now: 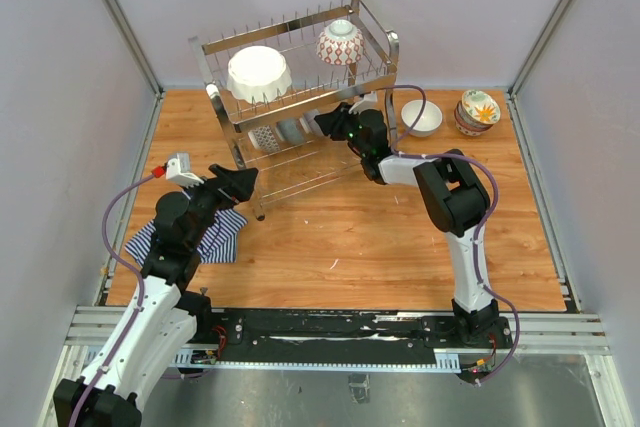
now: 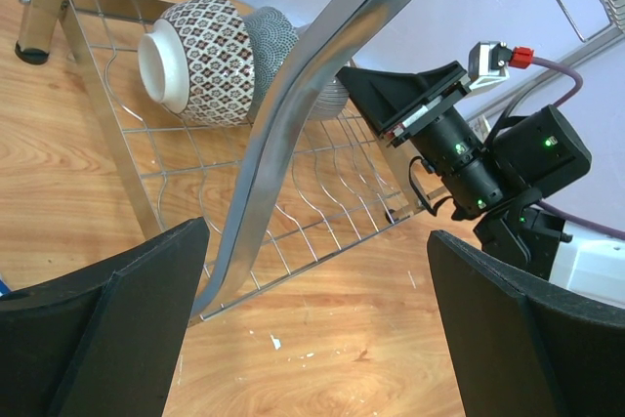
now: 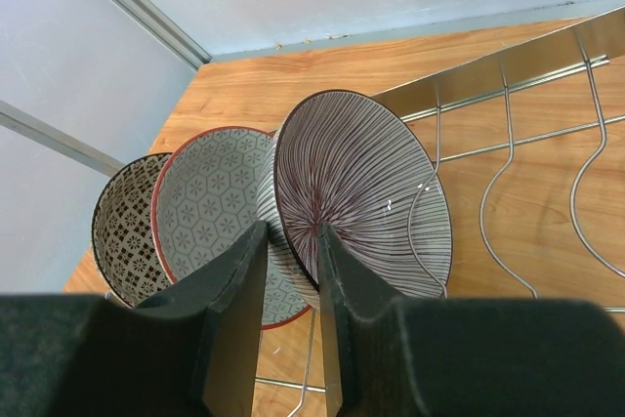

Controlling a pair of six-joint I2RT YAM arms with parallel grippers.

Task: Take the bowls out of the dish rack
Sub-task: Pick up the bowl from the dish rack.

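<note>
When counted from above: one dish rack [image 1: 300, 102], two-tier chrome wire, upright prongs, standing far-centre on bench [image 1: 400, 247]. One striped cloth [image 1: 215, 239] near-left. Two bowls on upper tier: large white scalloped bowl [image 1: 259, 73], red-lattice bowl [image 1: 341, 44]. Three on edge in lower tier: striped bowl [image 3: 361, 192], red-rimmed grey bowl [image 3: 210, 202], dark patterned bowl [image 3: 127, 231]. Right of rack on bench: one plain white bowl [image 1: 422, 117], one stack [image 1: 478, 112], floral on top, count unclear. Right pincer [image 3: 291, 241] straddling striped bowl's rim, narrow gap; cannot tell whether clamped. Left pincer [image 1: 238, 183] wide apart, empty, by rack's near-left leg.
</note>
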